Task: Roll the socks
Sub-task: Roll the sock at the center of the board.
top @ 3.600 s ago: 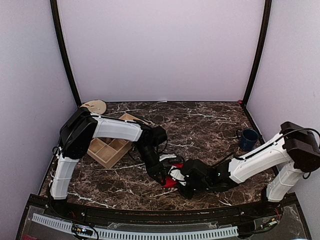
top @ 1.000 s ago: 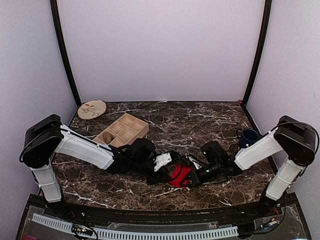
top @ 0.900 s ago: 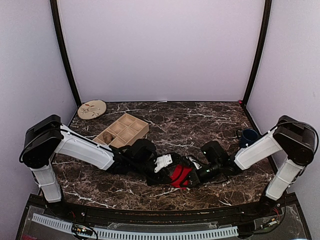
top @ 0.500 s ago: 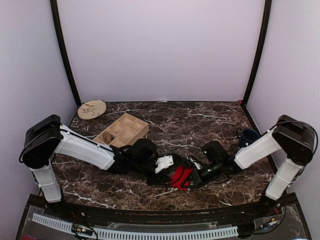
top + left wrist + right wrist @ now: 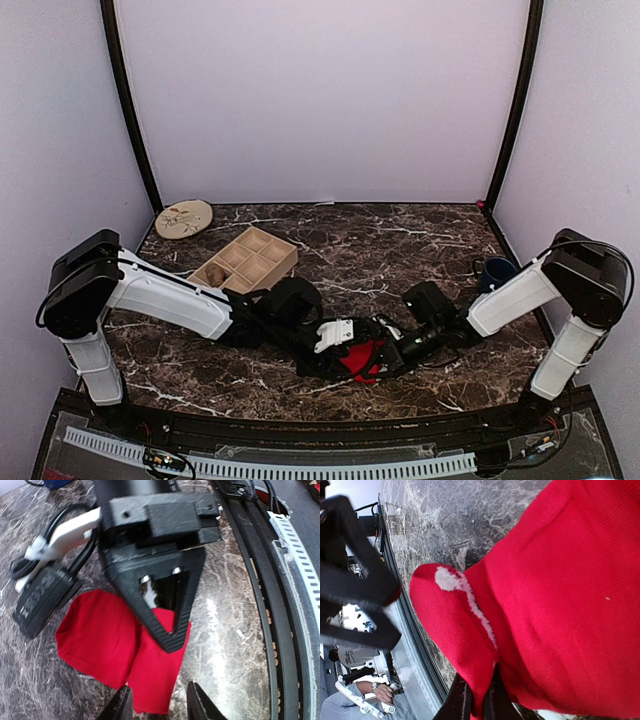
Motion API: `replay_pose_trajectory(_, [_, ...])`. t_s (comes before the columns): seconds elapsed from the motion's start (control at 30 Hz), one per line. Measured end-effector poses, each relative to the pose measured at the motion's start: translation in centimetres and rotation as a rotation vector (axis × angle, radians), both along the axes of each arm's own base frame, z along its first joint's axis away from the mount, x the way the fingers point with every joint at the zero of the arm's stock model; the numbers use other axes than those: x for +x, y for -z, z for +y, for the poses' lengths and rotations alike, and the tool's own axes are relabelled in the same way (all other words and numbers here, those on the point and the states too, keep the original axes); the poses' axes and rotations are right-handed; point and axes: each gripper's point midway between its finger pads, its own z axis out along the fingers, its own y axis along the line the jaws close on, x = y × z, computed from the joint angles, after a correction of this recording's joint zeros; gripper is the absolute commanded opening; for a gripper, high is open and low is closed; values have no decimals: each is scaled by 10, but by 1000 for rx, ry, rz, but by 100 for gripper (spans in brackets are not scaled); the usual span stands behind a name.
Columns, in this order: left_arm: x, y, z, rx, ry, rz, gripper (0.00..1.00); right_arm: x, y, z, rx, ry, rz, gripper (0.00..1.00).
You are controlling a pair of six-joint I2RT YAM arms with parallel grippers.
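The red sock [image 5: 366, 353] lies folded on the marble near the front edge. My right gripper [image 5: 388, 349] is shut on a fold of it; the right wrist view shows the fingers [image 5: 460, 700] pinching red fabric [image 5: 555, 595] below a small white patch [image 5: 447, 578]. My left gripper [image 5: 160, 707] is open just over the sock's near edge [image 5: 150, 680], nothing gripped. The right gripper's black triangular finger [image 5: 167, 612] rests on the sock in the left wrist view. In the top view my left gripper [image 5: 349, 361] is at the sock's left side. The tan sock [image 5: 213, 269] sits bunched in a tray compartment.
A wooden compartment tray [image 5: 262, 262] stands at the back left, with a round patterned plate [image 5: 184, 218] behind it. A blue mug [image 5: 496, 274] stands at the right. The table's black front rail [image 5: 280, 580] runs close beside the sock.
The left arm has dropped low and stretched out since 3.6 s ago. Over the last second my left gripper slid right, up to the red sock. The right gripper kept its hold.
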Motion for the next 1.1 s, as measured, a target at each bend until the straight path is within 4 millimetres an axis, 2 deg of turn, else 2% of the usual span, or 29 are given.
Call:
replay_pose_trajectory(0.2, [-9, 1, -4, 17, 56, -14, 40, -3, 0, 0, 3, -12, 11, 0])
replay_pose_trajectory(0.5, [-3, 27, 1, 87, 69, -69, 40, -6, -1, -1, 9, -27, 22, 0])
replay_pose_trajectory(0.8, [7, 31, 2, 105, 58, -138, 40, -8, -2, -1, 13, -35, 28, 0])
replay_pose_trajectory(1.0, [4, 34, -2, 112, 102, -137, 39, -10, -2, -2, 14, -45, 40, 0])
replay_pose_trajectory(1.1, [1, 35, -6, 120, 132, -121, 36, -11, -2, -3, 11, -50, 44, 0])
